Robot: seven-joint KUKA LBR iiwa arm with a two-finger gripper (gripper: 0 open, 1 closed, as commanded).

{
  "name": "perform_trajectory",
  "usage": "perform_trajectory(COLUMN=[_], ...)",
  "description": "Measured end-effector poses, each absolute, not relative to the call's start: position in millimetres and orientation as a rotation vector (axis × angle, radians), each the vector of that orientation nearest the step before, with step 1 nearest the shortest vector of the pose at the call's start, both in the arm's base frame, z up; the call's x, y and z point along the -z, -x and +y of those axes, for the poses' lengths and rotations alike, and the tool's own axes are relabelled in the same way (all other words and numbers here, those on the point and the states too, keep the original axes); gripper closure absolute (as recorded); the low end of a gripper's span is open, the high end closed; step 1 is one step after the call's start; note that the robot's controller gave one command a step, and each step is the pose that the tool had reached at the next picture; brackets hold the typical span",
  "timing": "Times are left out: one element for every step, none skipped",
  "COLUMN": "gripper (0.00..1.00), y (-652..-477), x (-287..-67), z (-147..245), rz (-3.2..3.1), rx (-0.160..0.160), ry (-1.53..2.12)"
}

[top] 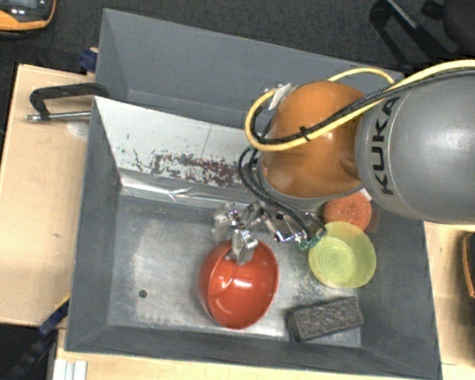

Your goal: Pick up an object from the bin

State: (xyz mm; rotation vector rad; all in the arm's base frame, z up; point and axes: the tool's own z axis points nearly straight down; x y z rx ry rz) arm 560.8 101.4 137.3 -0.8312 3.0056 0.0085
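My gripper (247,231) hangs low in the middle of the bin, its metal tip right at the upper edge of a shiny red round thing (239,291), maybe a bowl or ball, that lies on the bin floor. Whether it touches the red thing I cannot make out. Just right of the gripper a yellow-green plastic cup (345,258) stands upright with its mouth facing the camera.
A dark grey rough block (325,318) lies at the front right of the floor, below the cup. An orange-red round thing (349,209) sits behind the cup, partly under the arm. The arm's orange cover hides the back right.
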Motion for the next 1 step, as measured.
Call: perform_trajectory(gripper=[1.0], y=[-589.0], x=[-263.5], z=[132.3], rz=[2.995], rx=[-0.01], ry=[0.808])
